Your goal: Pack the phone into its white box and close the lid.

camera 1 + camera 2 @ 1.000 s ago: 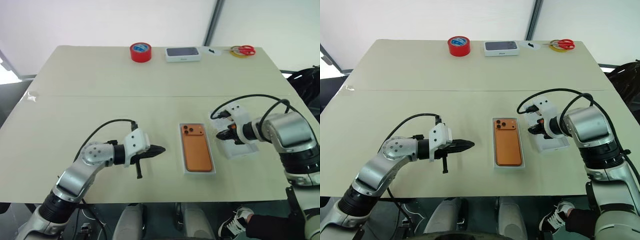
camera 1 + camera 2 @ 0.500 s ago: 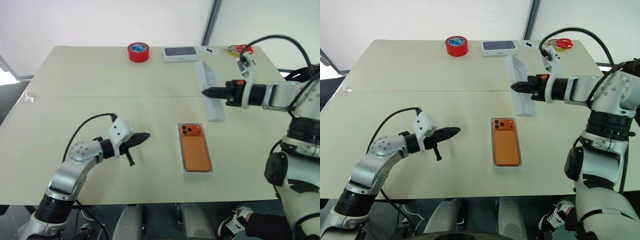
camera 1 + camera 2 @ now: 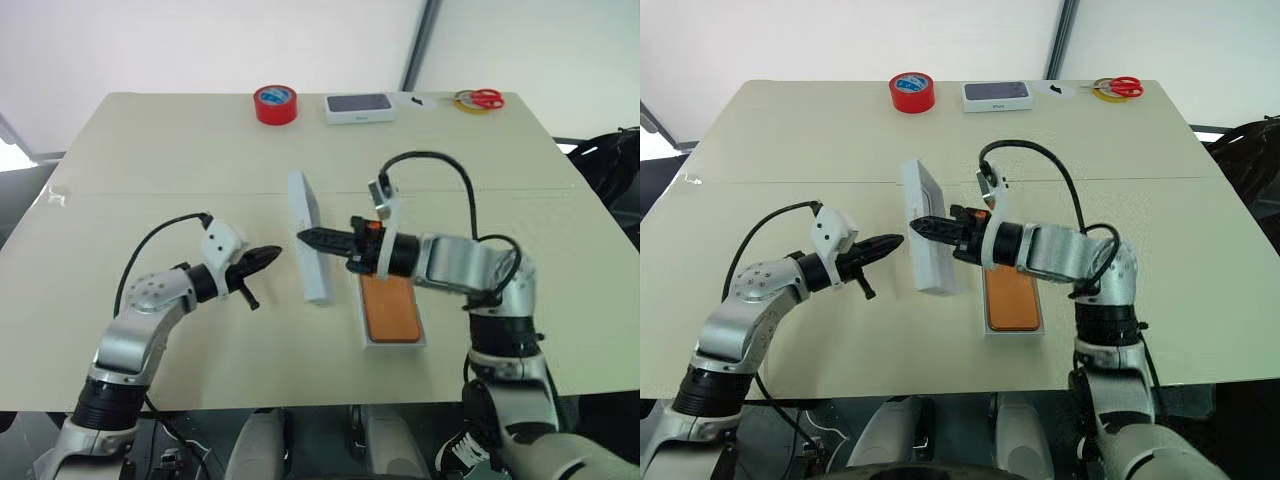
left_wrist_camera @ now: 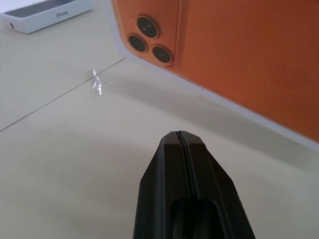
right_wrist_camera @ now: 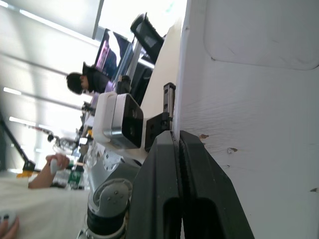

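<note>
Swung from the table's right side to mid-table since a second ago: lid, pinched on edge in the clenched right gripper, now left of the phone. Phone lying back-up in the white box, near centre. Left gripper shut and empty, pointing at the lid. Probably a handover or regrip next.

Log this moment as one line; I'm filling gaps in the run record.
phone: in white box | lid: held on edge above table, right gripper shut on it | left gripper: shut, empty | lid not on
</note>
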Controlling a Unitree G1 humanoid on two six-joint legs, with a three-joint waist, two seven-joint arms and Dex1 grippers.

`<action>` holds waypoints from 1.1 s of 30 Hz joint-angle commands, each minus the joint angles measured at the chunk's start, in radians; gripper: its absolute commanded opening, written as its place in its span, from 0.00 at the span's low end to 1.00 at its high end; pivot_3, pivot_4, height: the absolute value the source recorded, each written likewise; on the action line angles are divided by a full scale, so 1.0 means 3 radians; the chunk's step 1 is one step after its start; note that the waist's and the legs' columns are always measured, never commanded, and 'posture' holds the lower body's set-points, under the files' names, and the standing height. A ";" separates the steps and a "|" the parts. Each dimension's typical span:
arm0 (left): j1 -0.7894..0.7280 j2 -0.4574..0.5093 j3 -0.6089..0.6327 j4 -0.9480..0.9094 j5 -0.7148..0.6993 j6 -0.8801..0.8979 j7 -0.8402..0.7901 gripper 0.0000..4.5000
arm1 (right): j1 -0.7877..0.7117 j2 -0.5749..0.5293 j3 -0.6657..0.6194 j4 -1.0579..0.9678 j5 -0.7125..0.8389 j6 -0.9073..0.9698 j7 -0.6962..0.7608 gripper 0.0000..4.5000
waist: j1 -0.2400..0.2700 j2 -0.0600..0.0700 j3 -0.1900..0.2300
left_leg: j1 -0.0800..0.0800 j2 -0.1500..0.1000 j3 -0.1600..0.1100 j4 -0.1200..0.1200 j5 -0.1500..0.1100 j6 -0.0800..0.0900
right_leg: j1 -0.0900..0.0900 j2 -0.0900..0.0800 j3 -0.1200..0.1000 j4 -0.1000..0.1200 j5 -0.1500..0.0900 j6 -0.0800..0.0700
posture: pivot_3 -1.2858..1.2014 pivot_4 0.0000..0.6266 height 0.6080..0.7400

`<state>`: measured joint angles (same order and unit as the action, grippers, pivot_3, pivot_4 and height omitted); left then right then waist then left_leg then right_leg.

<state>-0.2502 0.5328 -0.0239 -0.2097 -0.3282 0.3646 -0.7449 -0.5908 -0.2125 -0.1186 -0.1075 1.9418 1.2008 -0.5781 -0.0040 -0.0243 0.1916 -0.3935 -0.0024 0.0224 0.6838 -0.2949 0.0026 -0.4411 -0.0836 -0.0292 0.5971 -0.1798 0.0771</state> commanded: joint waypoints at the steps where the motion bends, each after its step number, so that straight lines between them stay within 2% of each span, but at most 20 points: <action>1: -0.0083 -0.0085 -0.0094 -0.0056 0.0056 -0.0072 0.0025 0.00 | 0.0243 -0.0097 -0.0044 -0.0226 0.0101 -0.0072 -0.0062 0.01 | 0.0003 0.0000 0.0000 | 0.0000 0.0000 0.0000 0.0000 0.0000 0.0000 | 0.0001 0.0000 0.0000 -0.0002 0.0000 -0.0001 | 0.52 0.24 0.94; 4: -0.0253 -0.0294 -0.0228 0.0045 0.0123 -0.0039 0.0125 0.00 | 0.0363 -0.0540 0.0030 -0.0253 0.0101 0.0110 0.0320 0.21 | 0.0023 0.0000 0.0000 | 0.0000 -0.0002 0.0001 0.0000 0.0000 0.0001 | 0.0001 -0.0002 0.0001 -0.0002 -0.0001 -0.0001 | 0.52 0.24 0.94; 6: -0.0336 -0.0397 -0.0323 0.0102 0.0179 -0.0037 0.0150 0.00 | 0.0349 -0.0813 0.0118 -0.0245 0.0101 0.0191 0.0556 0.41 | 0.0025 -0.0001 -0.0001 | 0.0001 -0.0002 0.0004 0.0002 0.0000 0.0001 | 0.0002 -0.0001 0.0002 -0.0004 -0.0001 -0.0002 | 0.52 0.24 0.94; 10: -0.0476 -0.0556 -0.0555 0.0230 0.0325 -0.0059 0.0164 0.00 | 0.0120 -0.1406 0.0267 -0.0265 0.0101 0.0268 0.0831 0.88 | 0.0013 0.0004 0.0000 | 0.0003 0.0004 0.0004 0.0000 -0.0002 0.0004 | 0.0002 0.0006 0.0002 -0.0003 -0.0001 0.0000 | 0.52 0.24 0.94; 15: -0.0594 -0.0721 -0.0705 0.0277 0.0367 -0.0054 0.0152 0.00 | -0.0154 -0.1964 0.0314 -0.0229 0.0040 0.0218 0.1041 0.88 | 0.0026 0.0003 0.0000 | 0.0002 0.0005 0.0003 0.0000 -0.0003 0.0005 | 0.0001 0.0007 0.0001 -0.0005 -0.0001 0.0000 | 0.52 0.24 0.94; 17: -0.0644 -0.0806 -0.0784 0.0286 0.0392 -0.0025 0.0164 0.00 | -0.0218 -0.2110 0.0274 -0.0143 -0.0323 0.0237 0.1270 0.88 | 0.0046 0.0003 0.0000 | 0.0001 0.0005 0.0004 0.0000 -0.0003 0.0005 | 0.0001 0.0007 0.0001 -0.0006 -0.0002 0.0000 | 0.52 0.24 0.94; 20: -0.0686 -0.0909 -0.0925 0.0307 0.0459 -0.0015 0.0163 0.00 | -0.0237 -0.2278 0.0265 -0.0048 -0.1010 0.0174 0.1686 0.70 | 0.0064 0.0002 0.0000 | 0.0000 0.0003 0.0005 0.0002 -0.0003 0.0005 | 0.0002 0.0006 0.0002 -0.0009 -0.0003 -0.0003 | 0.52 0.24 0.94; 23: -0.0690 -0.0970 -0.1000 0.0304 0.0483 0.0030 0.0164 0.00 | -0.0218 -0.2425 0.0401 -0.0078 -0.1687 0.0126 0.2095 0.35 | 0.0058 0.0002 0.0000 | -0.0002 0.0000 0.0006 0.0004 -0.0003 0.0005 | 0.0003 0.0003 0.0003 -0.0011 -0.0005 -0.0005 | 0.52 0.24 0.94; 26: -0.0645 -0.0978 -0.1086 0.0253 0.0519 0.0060 0.0160 0.00 | -0.0160 -0.2643 0.0726 -0.0287 -0.2506 -0.0082 0.2553 0.01 | 0.0053 0.0003 0.0000 | -0.0002 0.0001 0.0005 0.0003 -0.0003 0.0006 | 0.0001 0.0004 0.0003 -0.0011 -0.0004 -0.0005 | 0.52 0.24 0.94; 30: -0.0644 -0.1032 -0.0836 0.0153 0.0317 0.0262 0.0260 0.00 | -0.0084 -0.2844 0.1069 -0.0465 -0.3346 -0.0416 0.3049 0.01 | 0.0054 0.0003 0.0000 | -0.0002 0.0004 0.0005 0.0003 -0.0003 0.0006 | -0.0002 0.0006 0.0002 -0.0008 -0.0006 -0.0007 | 0.52 0.24 0.94; 33: -0.0667 -0.0963 -0.0604 0.0062 0.0192 0.0502 0.0331 0.00 | -0.0006 -0.2871 0.1176 -0.0519 -0.3751 -0.0580 0.3301 0.01 | 0.0050 0.0003 0.0000 | -0.0001 0.0004 0.0005 0.0003 -0.0003 0.0006 | -0.0003 0.0006 0.0002 -0.0008 -0.0006 -0.0006 | 0.52 0.24 0.94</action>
<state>-0.4377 0.2316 -0.2553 -0.1427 -0.2423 0.4874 -0.6605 -0.5905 -1.0537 0.2366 -0.2303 0.8775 1.0642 0.3711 0.0110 -0.0235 0.1916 -0.3939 -0.0013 0.0238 0.6846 -0.2959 0.0045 -0.4419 -0.0817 -0.0287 0.5946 -0.1816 0.0755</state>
